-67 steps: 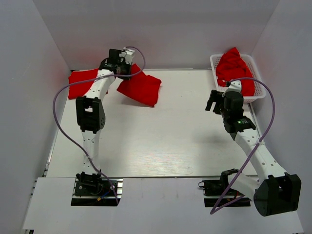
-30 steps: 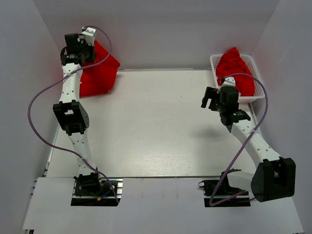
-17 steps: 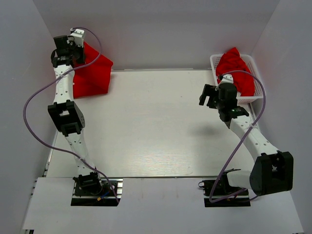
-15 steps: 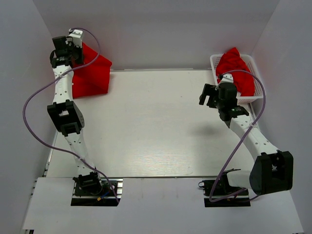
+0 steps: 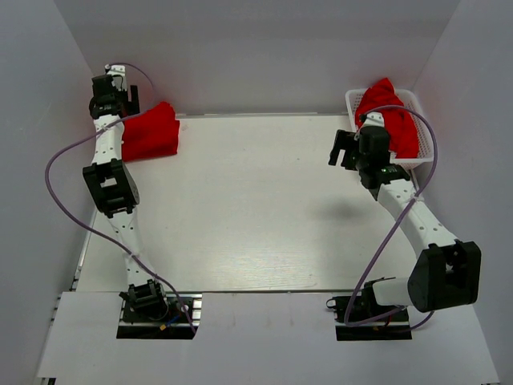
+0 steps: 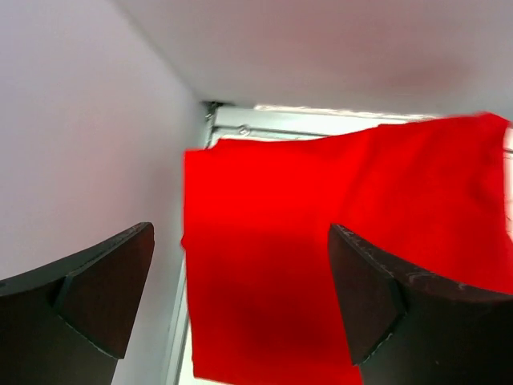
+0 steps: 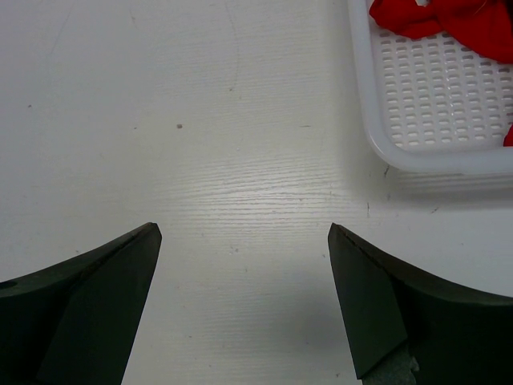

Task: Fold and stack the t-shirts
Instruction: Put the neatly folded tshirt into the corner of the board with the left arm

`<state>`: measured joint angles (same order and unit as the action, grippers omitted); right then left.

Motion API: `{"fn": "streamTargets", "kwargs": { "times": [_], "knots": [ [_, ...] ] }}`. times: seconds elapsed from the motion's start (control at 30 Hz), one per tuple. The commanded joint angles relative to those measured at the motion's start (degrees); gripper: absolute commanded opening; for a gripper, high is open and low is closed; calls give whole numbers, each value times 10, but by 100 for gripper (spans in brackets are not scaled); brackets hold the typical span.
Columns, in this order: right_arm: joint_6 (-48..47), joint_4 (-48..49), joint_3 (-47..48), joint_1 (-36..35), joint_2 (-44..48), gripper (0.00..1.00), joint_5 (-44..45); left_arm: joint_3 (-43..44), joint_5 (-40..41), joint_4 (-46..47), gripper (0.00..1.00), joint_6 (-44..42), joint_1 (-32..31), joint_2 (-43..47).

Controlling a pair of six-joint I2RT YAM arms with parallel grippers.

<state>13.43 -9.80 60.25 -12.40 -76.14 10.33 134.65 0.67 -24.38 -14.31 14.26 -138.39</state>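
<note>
Since the earlier view, the left arm [image 5: 108, 172] has swung from the far middle of the bench [image 5: 256, 208] into its far-left corner. The folded t-shirt [image 5: 151, 135] it carried no longer hangs from it but lies there, close against the side wall. The right arm [image 5: 409, 216] has meanwhile crept toward the basket [image 5: 425, 152] at the far right. The heap of t-shirts [image 5: 385, 108] left to fold sits in that basket, its long axis running near to far along the basket's length. From the right pincer [image 5: 346, 150], which hovers just beside the basket's near-left corner with fingers released and nothing between them, the heap lies ahead and to the right. In the wrist view only a red edge shows, past the white lattice. The left pincer [image 6: 240, 233] is likewise spread wide and empty above the laid-down shirt. It is well apart from the basket, so I judge the right arm the nearer for the next pick.
</note>
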Motion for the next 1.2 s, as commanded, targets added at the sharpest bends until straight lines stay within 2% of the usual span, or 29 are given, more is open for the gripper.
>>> {"fn": "streamTargets", "kwargs": {
  "times": [0.0, 0.2, 0.27, 0.37, 0.47, 0.53, 0.63, 0.7, 0.73, 0.83, 0.87, 0.97, 1.0, 1.17],
  "knots": [
    [-14, -16, 29, -1, 12, 91, 14, 5, 63, 30, 100, 32, 2, 47],
    [-14, -14, 6, -1, 47, 91, 2, -13, 20, 10, 100, 32, -9, 80],
    [-13, -17, -4, -1, 62, 91, 0, -22, -35, -16, 100, 50, -14, 100],
    [-12, -25, -14, 0, 79, 91, -2, -67, -107, -41, 100, 79, -20, 138],
    [-10, -32, -29, -1, 95, 91, -9, -176, -130, -26, 100, 104, -41, 195],
    [-7, -41, -34, 0, 103, 91, -21, -216, -135, -21, 100, 128, -72, 222],
    [-2, -52, -51, 0, 121, 91, -26, -295, -135, -2, 100, 149, -134, 273],
    [6, -60, -70, 2, 135, 91, -29, -349, -111, -2, 100, 163, -171, 297],
    [7, -62, -82, -1, 137, 91, -32, -367, -86, -2, 100, 176, -210, 311],
    [19, -64, -111, 2, 154, 91, -43, -473, -70, 13, 100, 217, -273, 383],
    [33, -65, -116, 1, 156, 91, -46, -537, -62, 23, 100, 227, -286, 432],
    [39, -68, -131, 1, 163, 91, -55, -638, -20, 43, 100, 256, -328, 503],
    [44, -66, -139, 4, 165, 91, -54, -647, -15, 34, 100, 256, -337, 530],
    [49, -56, -142, 4, 161, 91, -59, -645, 58, -37, 100, 263, -379, 556]
  ]
}}
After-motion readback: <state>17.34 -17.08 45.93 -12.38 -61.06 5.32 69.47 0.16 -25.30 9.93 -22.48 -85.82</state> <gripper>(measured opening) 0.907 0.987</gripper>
